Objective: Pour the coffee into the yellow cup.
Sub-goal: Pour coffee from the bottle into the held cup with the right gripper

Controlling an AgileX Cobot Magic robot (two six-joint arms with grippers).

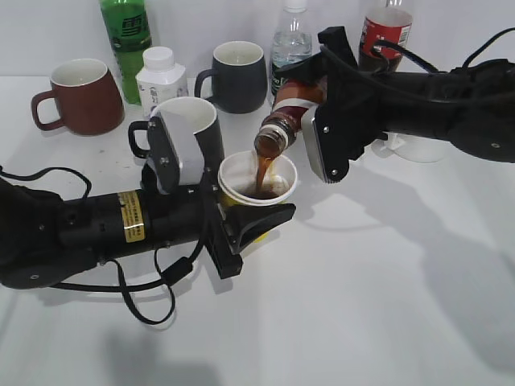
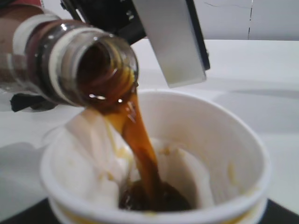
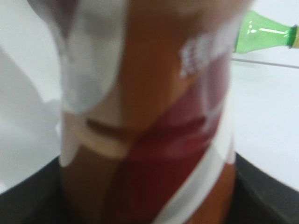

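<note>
The coffee bottle point(image 1: 286, 112) with its brown-red-white label is tilted neck-down over the yellow cup point(image 1: 257, 181). A brown stream runs from its mouth point(image 2: 100, 70) into the cup, where dark liquid pools at the bottom point(image 2: 154, 196). My right gripper point(image 1: 310, 112) is shut on the coffee bottle, whose label fills the right wrist view point(image 3: 149, 121). My left gripper point(image 1: 249, 213) is shut on the yellow cup, holding it upright above the table. The cup's white rim point(image 2: 243, 140) fills the left wrist view.
Behind stand a dark-red mug point(image 1: 80, 96), a green bottle point(image 1: 126, 40), a white pill bottle point(image 1: 161, 76), a black mug point(image 1: 193, 133) with white inside, a dark grey mug point(image 1: 237, 76), a water bottle point(image 1: 291, 36) and a cola bottle point(image 1: 386, 28).
</note>
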